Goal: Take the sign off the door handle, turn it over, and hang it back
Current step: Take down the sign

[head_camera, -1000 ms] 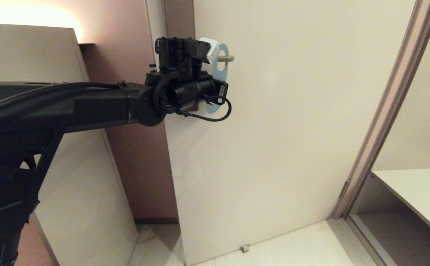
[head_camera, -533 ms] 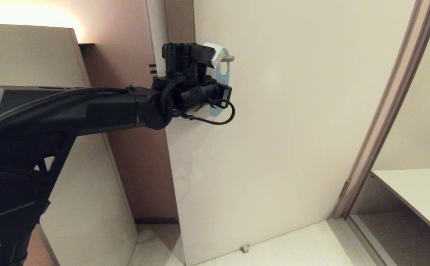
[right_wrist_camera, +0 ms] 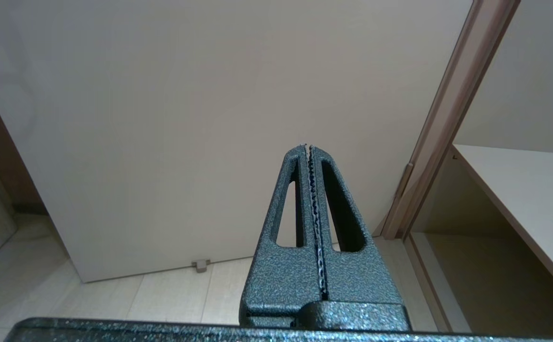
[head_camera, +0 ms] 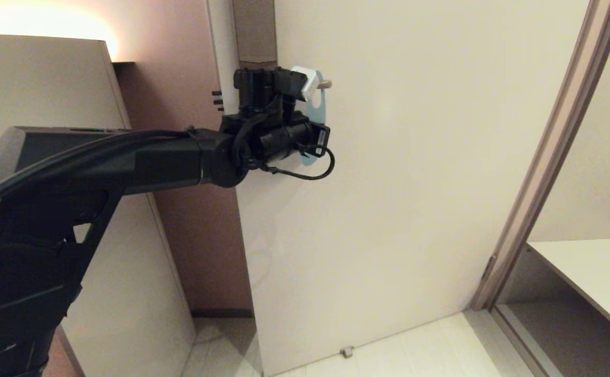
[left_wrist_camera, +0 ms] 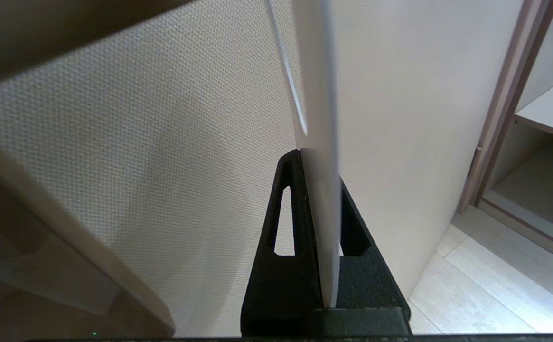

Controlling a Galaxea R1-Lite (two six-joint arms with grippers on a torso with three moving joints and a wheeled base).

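The sign [head_camera: 319,109] shows as a narrow pale-blue sliver against the door, just below the tip of the door handle [head_camera: 326,84]. I cannot tell whether its hole is still round the handle. My left arm's wrist [head_camera: 278,139] reaches to it from the left and hides most of the card. In the left wrist view my left gripper [left_wrist_camera: 319,165] is shut on the sign [left_wrist_camera: 323,213], which runs edge-on between the black fingers [left_wrist_camera: 285,266]. My right gripper [right_wrist_camera: 308,147] is shut on nothing, low in front of the door, and does not show in the head view.
The cream door [head_camera: 414,183] fills the middle. Its frame [head_camera: 545,157] runs down the right, with a pale shelf [head_camera: 592,272] beyond it. A beige cabinet [head_camera: 43,78] stands at the left. A small door stop [head_camera: 346,352] sits on the floor.
My left arm has shifted a little right and down along the door. The sign has turned only slightly, and still shows part of its oval hole.
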